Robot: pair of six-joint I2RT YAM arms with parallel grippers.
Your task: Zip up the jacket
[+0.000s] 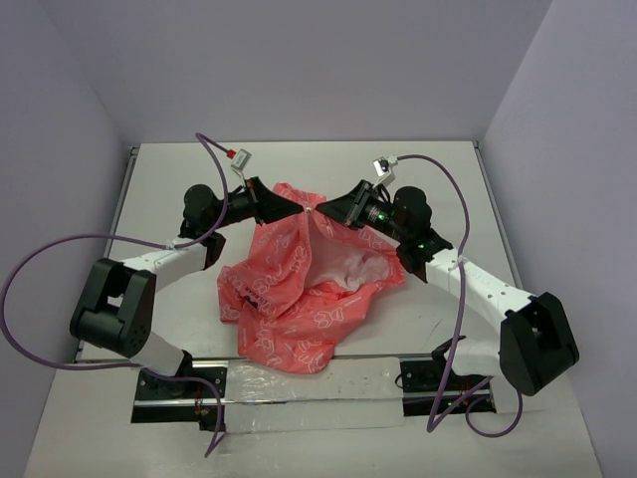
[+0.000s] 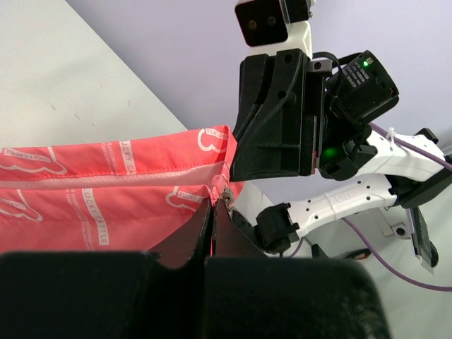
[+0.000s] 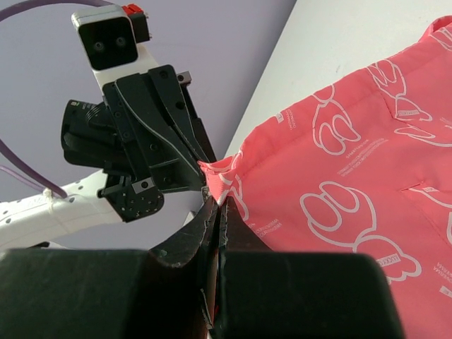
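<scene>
**Both claws pinched on the jacket's top edge**

The jacket, coral pink with white outline print, sits in a crumpled heap mid-worktop. Its white lining shows toward 3 o'clock. The 12 o'clock edge of the heap is drawn to a point.

The left claw comes in from 9 o'clock, jaws closed flat on that point. The right claw comes in from 3 o'clock, jaws likewise narrow and clamped on the same edge, just beside the left's tips.

Left wrist view: a pale seam band runs toward 9 o'clock from the pinch. A small metal piece sits at the tips, too small to identify.
</scene>
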